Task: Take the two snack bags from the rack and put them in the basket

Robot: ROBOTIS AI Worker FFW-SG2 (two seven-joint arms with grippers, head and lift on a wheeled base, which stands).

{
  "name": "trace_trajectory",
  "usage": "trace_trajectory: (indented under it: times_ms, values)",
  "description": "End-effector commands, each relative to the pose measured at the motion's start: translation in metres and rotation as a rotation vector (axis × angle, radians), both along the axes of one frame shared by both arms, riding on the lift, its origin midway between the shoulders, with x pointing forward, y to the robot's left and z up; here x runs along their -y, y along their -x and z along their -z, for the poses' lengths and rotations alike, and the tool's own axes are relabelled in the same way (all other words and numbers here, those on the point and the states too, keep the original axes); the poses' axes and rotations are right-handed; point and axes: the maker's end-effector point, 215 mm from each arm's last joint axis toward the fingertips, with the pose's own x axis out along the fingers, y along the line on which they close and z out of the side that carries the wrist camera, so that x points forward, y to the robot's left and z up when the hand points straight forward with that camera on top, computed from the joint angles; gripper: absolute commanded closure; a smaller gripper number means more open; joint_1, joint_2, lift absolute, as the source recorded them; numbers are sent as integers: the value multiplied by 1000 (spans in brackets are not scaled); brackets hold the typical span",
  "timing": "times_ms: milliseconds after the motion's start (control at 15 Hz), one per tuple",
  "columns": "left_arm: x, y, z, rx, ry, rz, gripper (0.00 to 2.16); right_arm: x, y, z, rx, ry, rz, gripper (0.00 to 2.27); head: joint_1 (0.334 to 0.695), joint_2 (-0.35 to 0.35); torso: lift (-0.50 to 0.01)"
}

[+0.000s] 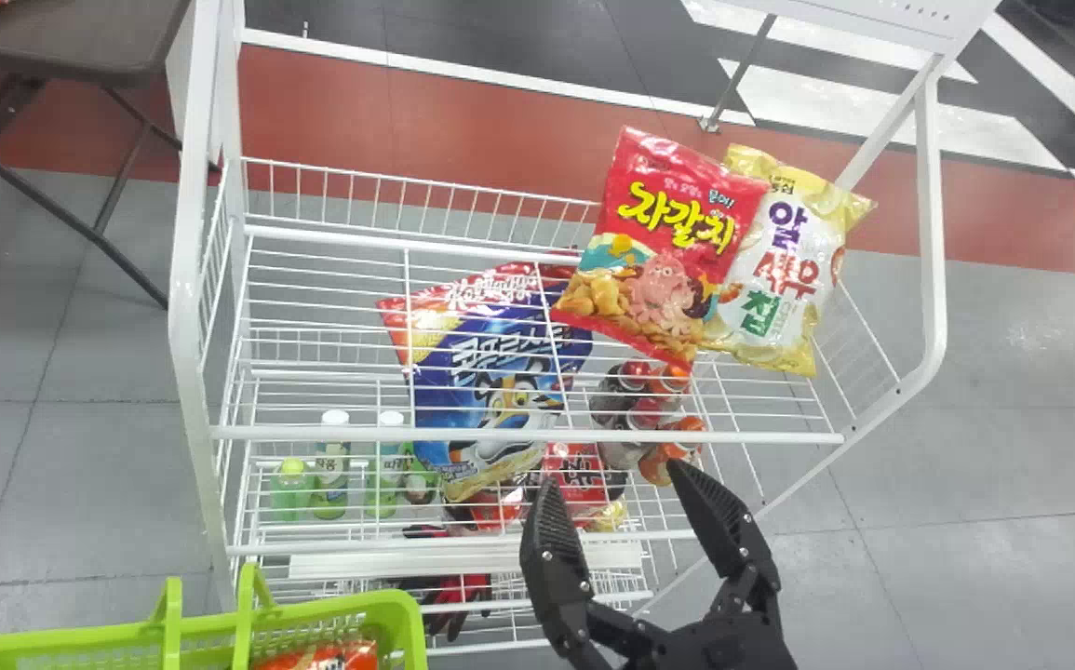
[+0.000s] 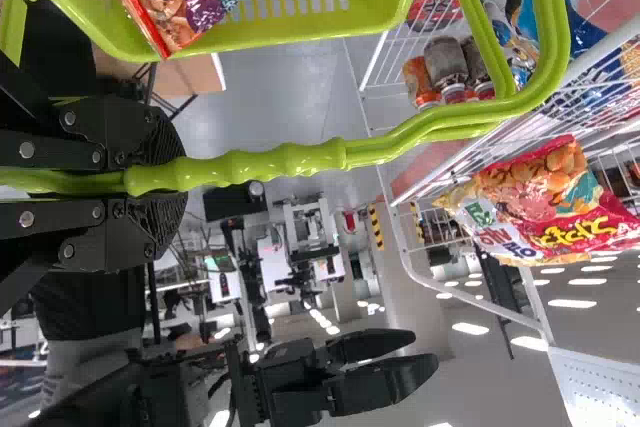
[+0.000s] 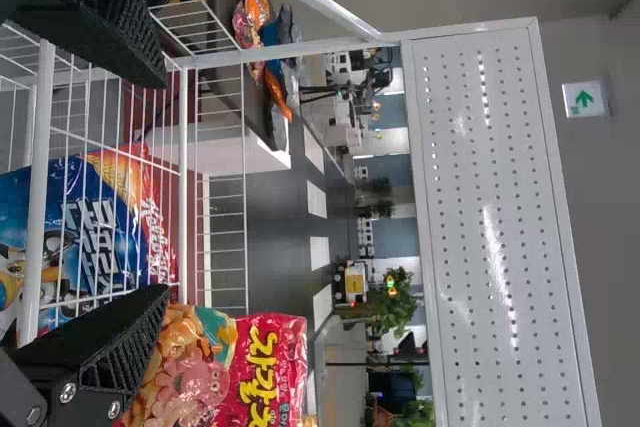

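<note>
So this white wire rack (image 1: 185, 307) has a red snack bag (image 1: 667, 251) overlapping a yellow-white one (image 1: 784, 270), plus a blue bag (image 1: 490, 372), cans (image 1: 635, 400), bottles (image 1: 331, 479) lol

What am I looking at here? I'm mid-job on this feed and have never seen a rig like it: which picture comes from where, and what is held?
This is a robot with two black arms, each ending in a two-fingered claw. The head view looks forward and down; the two wrist views come from cameras on the arms, the right one shown turned sideways, the left one upside down.

The left claw is closed on the handle of the green basket, which already holds some packets. The right claw is open and empty, in front of the white wire rack.

At the rack's right end, a red snack bag overlaps a white-and-yellow one. A blue bag is further left.
</note>
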Motion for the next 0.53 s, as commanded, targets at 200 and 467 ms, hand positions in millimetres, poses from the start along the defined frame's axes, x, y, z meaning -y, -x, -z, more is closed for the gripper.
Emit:
trace_trajectory:
  times_ms: [200,467]
  values:
    - [-3,-3,2,-19,21,-15,1878,-9,-3,3,-15,11,-16,87,695,-326,-11]
    - [-5,1,3,-46,29,-10,1878,-11,-4,1,-11,4,-15,87,695,-290,-11]
